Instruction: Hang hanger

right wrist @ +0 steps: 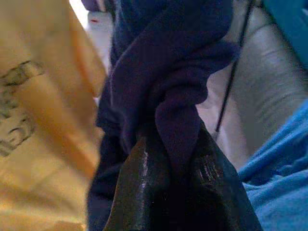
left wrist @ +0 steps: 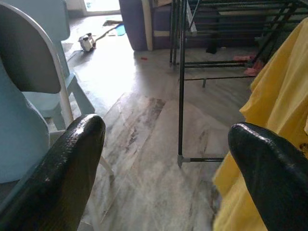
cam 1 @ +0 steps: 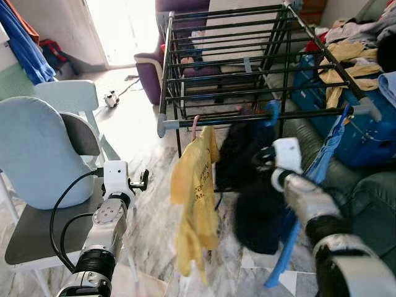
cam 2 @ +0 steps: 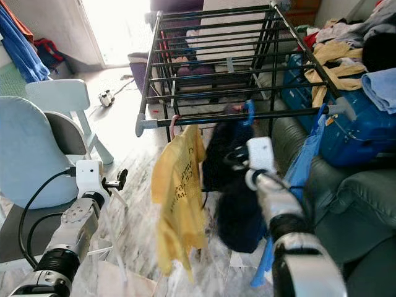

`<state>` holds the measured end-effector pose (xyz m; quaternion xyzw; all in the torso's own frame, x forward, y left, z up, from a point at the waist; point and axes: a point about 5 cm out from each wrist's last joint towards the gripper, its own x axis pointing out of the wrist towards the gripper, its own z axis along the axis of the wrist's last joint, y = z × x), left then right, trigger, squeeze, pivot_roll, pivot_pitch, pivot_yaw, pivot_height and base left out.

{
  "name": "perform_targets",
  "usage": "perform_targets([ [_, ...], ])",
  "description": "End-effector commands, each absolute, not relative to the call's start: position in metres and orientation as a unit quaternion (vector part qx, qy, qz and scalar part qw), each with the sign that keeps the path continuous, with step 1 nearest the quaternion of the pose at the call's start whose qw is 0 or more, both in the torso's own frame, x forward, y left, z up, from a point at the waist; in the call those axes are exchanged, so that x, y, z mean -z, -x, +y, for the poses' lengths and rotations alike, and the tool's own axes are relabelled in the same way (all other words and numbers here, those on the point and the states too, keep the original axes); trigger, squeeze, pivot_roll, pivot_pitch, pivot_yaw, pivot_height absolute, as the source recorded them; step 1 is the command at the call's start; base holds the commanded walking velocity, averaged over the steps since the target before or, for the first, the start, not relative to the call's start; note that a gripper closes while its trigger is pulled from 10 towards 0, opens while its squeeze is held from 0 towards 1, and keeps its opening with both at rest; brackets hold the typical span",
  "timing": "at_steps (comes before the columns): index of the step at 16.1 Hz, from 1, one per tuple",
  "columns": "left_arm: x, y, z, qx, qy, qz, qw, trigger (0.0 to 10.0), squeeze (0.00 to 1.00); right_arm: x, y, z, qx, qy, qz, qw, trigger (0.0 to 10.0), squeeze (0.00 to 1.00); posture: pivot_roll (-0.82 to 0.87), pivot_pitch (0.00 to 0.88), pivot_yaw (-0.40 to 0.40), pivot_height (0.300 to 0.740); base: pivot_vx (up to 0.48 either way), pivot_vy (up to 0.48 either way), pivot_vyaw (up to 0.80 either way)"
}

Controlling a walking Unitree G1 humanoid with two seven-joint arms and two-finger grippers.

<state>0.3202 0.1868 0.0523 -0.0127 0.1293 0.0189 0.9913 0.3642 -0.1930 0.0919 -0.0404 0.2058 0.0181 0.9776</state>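
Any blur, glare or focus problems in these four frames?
Eye views: doorway blown out, dark garment motion-blurred. Left wrist view: sharp floor, left end effector fingers soft. Right wrist view: right end effector clamping the garment too close to focus; yellow shirt blurred.

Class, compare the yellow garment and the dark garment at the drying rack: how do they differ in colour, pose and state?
The yellow garment is bright with dark print; the dark garment is plain navy-black. The yellow garment hangs flat and untouched from the rack's front bar; the dark garment is bunched and pinched in the right pincer. The yellow one is sharp, the dark one blurred. Both hang at the same bar, side by side.
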Motion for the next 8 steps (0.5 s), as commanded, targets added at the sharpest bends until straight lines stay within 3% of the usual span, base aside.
perform_targets([
  [1, -0.053, -0.321, 0.192, -0.031, 0.015, 0.134, 0.99, 10.0, 0.0, -0.105, -0.372, -0.193, -0.013, 0.026, 0.198, 0.98, 10.0, 0.0, -0.12, 0.0, 0.079, 0.74, 0.0, 0.0, 0.0],
  [8, -0.051, -0.321, 0.191, -0.029, 0.018, 0.141, 0.989, 10.0, 0.0, -0.072, -0.355, -0.199, -0.038, 0.001, 0.281, 0.959, 10.0, 0.0, -0.12, 0.0, 0.076, 0.74, 0.0, 0.0, 0.0],
])
